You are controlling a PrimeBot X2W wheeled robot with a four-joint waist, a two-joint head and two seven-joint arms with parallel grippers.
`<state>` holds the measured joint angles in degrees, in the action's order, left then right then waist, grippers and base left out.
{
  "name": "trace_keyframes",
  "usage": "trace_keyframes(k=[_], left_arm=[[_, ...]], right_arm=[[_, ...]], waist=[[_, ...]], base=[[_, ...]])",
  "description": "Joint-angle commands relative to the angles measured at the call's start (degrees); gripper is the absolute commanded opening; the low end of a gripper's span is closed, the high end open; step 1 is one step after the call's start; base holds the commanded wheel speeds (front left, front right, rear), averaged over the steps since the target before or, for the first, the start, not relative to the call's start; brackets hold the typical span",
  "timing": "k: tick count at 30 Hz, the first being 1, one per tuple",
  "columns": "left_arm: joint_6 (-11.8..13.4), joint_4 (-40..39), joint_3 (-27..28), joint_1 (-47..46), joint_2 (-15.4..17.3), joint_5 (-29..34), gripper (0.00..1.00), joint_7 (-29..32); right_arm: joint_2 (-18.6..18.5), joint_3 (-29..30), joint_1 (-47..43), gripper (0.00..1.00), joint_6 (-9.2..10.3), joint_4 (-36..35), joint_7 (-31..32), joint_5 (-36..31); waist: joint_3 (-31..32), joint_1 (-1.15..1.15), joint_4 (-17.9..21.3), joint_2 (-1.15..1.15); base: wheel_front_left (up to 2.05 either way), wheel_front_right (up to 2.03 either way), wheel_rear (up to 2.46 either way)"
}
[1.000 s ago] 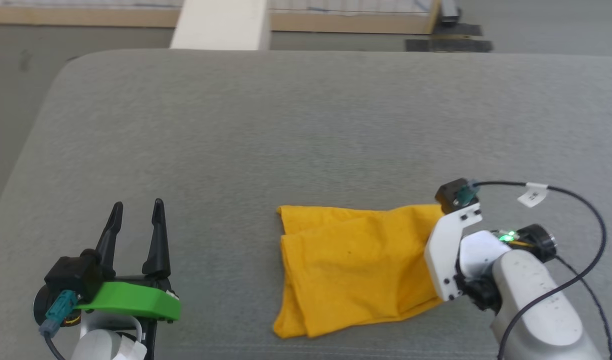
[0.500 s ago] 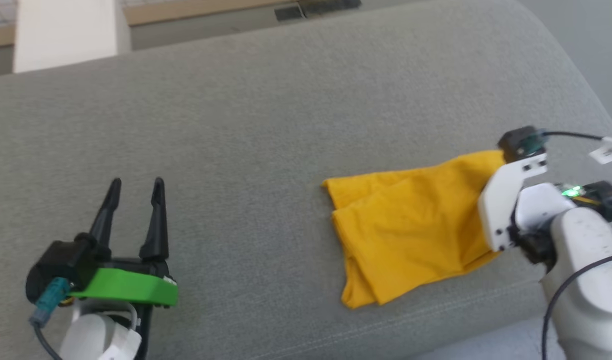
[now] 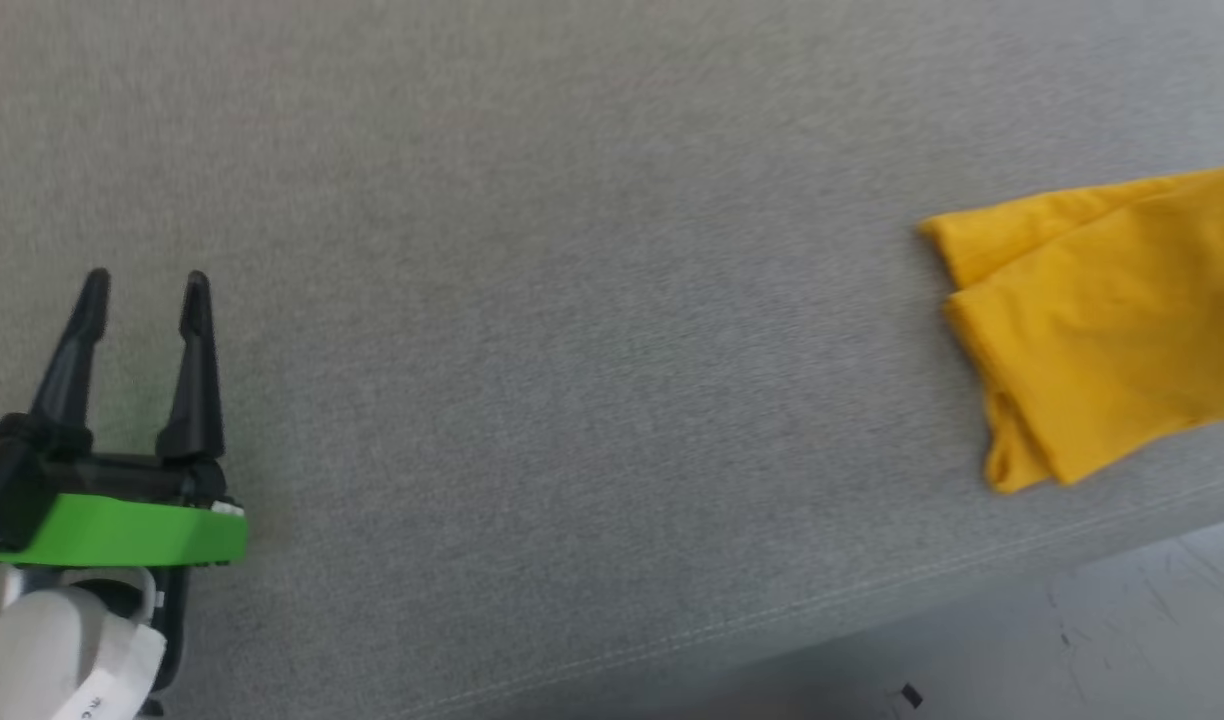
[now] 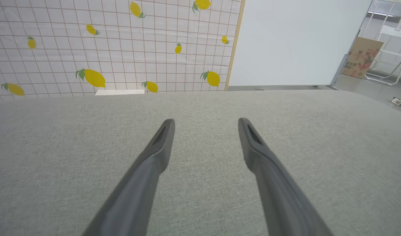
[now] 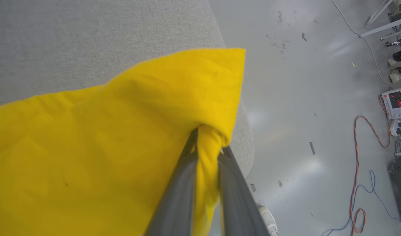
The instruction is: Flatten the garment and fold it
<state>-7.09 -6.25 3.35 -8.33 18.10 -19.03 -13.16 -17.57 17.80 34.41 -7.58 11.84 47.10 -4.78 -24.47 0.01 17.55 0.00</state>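
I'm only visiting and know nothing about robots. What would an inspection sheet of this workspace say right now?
Surface: grey fabric-covered table, smooth.
Job's things: yellow garment, folded in layers, lying by a rounded table corner.
Clutter: nothing seen.
Tools: left tool open over bare table; right tool shut on a bunched edge of the garment.
Cables: orange and blue cables on the floor.
Surroundings: lemon-patterned wall, cardboard box, grey floor.

The garment point(image 3: 1092, 330) is soft matt cloth, kinda cottony. The grey surface point(image 3: 572, 300) under it is coarse woven fabric, also matt. The left gripper point(image 3: 145, 278) looks like matt dark plastic, its green bracket point(image 3: 122, 530) smooth plastic. The floor point(image 5: 302, 114) is pretty glossy.
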Motion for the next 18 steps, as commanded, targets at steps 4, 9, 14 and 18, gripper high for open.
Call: trace_keyframes(k=[4,9,14,18], left_arm=[[-0.4,-2.3,1.4,-0.5,2.4,-0.5,1.0,0.7],[-0.4,-3.4,1.9,-0.1,3.4,-0.8,1.0,1.1],[-0.3,-3.6,1.7,-0.1,3.7,-0.9,1.0,1.5],[-0.2,-2.7,0.9,-0.1,3.6,-0.8,1.0,1.6]], right_arm=[[-2.0,8.6,2.2,0.0,0.09,-3.6,1.3,-3.3],[-2.5,15.6,3.2,0.0,0.09,-5.3,1.8,-5.8],[-1.3,19.2,4.0,1.0,0.09,-6.9,0.7,-8.0],[-0.9,19.1,4.3,1.0,0.09,-7.3,-0.3,-7.9]], waist=[[-10.2,-0.01,-6.2,0.0],[-11.6,-0.01,-6.6,0.0],[-11.8,-0.01,-6.2,0.0],[-10.3,-0.01,-5.9,0.0]], base=[[0.0,0.0,0.0],[0.0,0.0,0.0],[0.0,0.0,0.0],[0.0,0.0,0.0]])
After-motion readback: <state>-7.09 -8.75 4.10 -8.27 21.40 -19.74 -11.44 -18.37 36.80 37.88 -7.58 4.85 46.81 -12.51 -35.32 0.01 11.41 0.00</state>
